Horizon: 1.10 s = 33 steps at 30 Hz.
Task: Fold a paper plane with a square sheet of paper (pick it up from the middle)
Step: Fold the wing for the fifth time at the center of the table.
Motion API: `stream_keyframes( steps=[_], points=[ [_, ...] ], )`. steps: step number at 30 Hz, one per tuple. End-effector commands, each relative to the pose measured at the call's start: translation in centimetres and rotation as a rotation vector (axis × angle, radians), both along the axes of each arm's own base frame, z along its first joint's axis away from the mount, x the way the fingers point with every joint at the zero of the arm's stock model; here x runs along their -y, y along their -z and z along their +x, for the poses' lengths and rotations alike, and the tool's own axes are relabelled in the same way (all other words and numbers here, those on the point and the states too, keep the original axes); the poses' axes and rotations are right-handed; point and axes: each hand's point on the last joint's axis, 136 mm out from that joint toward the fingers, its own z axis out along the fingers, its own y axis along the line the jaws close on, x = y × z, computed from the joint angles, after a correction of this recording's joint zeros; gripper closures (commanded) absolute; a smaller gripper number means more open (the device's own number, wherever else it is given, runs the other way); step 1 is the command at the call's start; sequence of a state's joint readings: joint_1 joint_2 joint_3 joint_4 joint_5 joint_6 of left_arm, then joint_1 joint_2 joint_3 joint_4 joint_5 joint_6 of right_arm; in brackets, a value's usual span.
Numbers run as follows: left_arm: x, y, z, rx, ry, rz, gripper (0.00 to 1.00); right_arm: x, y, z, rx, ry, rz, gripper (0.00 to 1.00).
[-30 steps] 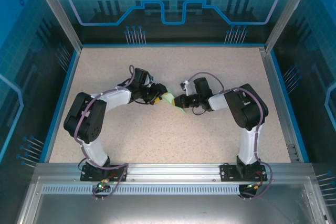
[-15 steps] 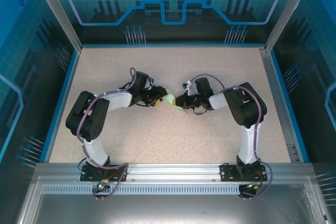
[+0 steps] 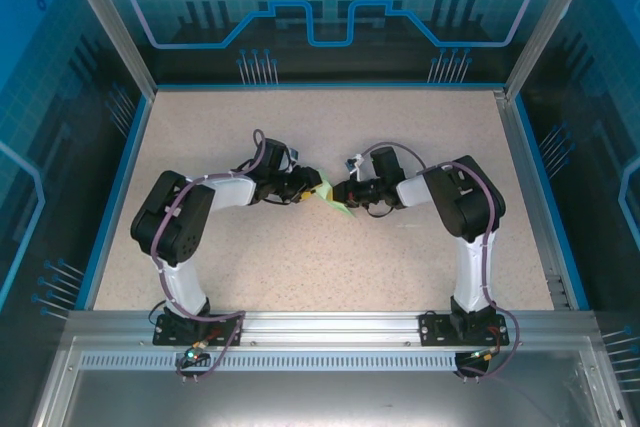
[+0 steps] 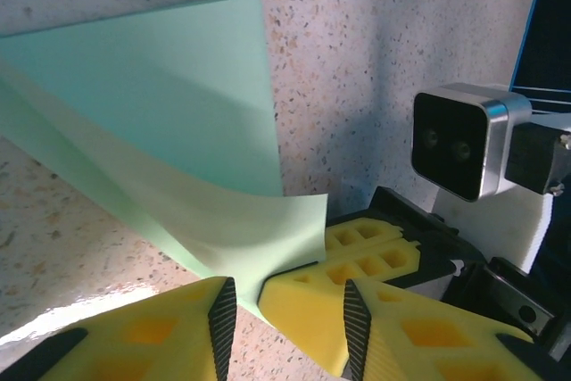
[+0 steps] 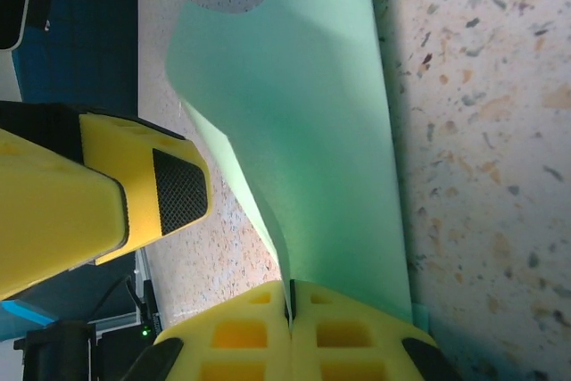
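Note:
The pale green sheet of paper (image 3: 338,205) sits mid-table between both grippers, one part flat on the surface and one part curling up (image 4: 161,122). My right gripper (image 5: 290,296) is shut on the sheet's raised edge (image 5: 294,113), with the paper running into the seam between its yellow fingers. My left gripper (image 4: 285,296) faces it, jaws partly apart. The right gripper's fingertips (image 4: 361,243) and the paper's lower corner lie beyond its pads, and a gap shows beside the left pad. One left finger (image 5: 152,198) stands beside the sheet.
Both arms reach inward and meet tip to tip (image 3: 327,193) at the table's centre. The speckled tabletop (image 3: 300,267) has a blue rim (image 3: 120,187) and transparent walls. The right wrist camera (image 4: 459,140) is close to the left gripper.
The left jaws have narrowed near the paper's edge and the left arm has lowered a little. The right gripper has kept its grip.

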<state>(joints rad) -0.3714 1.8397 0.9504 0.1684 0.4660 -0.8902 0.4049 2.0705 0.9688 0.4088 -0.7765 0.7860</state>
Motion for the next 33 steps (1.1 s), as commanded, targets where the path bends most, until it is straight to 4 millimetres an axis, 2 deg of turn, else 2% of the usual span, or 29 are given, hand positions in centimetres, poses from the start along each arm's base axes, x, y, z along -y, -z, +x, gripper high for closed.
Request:
stream_keyframes(
  steps=[1,7,19,33],
  points=[
    [0.6,0.4,-0.3,0.019,0.039,-0.017,0.61,0.2,0.7,0.1,-0.046,-0.015,0.001,1.00],
    [0.7,0.8,-0.2,0.016,0.042,-0.019,0.64,0.7,1.9,-0.7,-0.086,-0.029,-0.067,0.99],
    [0.8,1.5,-0.4,0.004,0.053,-0.011,0.70,1.2,3.5,-0.8,-0.156,-0.010,-0.140,1.00],
    [0.8,2.7,-0.3,-0.025,0.054,0.011,0.73,1.2,3.9,-0.8,-0.179,-0.011,-0.155,1.00]
  ],
)
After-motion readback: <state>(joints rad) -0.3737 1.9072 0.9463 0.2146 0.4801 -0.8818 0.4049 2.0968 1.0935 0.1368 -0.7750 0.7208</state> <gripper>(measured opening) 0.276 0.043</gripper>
